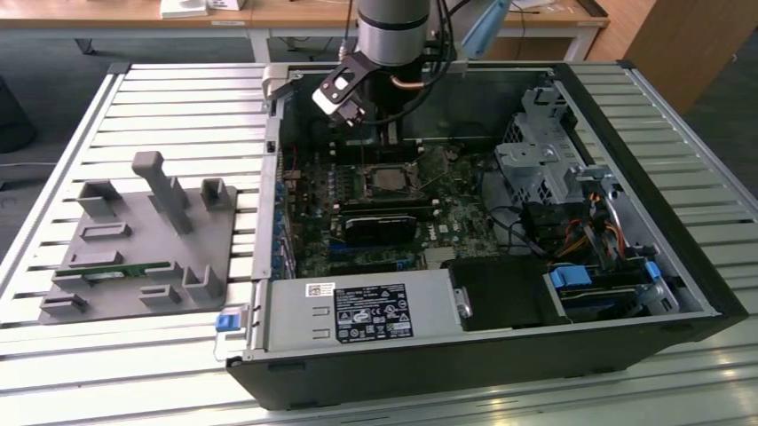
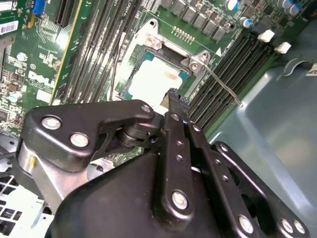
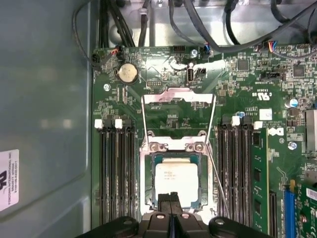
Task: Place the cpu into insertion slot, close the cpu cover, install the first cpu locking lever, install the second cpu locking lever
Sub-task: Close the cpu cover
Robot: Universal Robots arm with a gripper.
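The cpu (image 3: 176,180), a pale square chip, lies in the insertion slot (image 3: 148,188) on the green motherboard; in the second wrist view the cpu (image 2: 151,82) lies just past my fingertips. The cpu cover (image 3: 178,95) stands swung open away from the slot, and the board shows through its window. A thin locking lever (image 3: 218,183) slants away beside the slot; the second wrist view also catches this lever (image 2: 224,85). My gripper (image 3: 171,204) hovers at the slot's edge, shut, with nothing between its fingers. In the exterior view the gripper (image 1: 375,138) hangs inside the case above the cpu (image 1: 388,180).
Black memory slots (image 3: 115,173) flank the socket on both sides. A black heatsink block (image 1: 379,226), drive cages (image 1: 545,160) and cables (image 1: 580,235) fill the open computer case (image 1: 663,266). A grey fixture plate (image 1: 130,240) sits on the slatted table at the exterior view's left.
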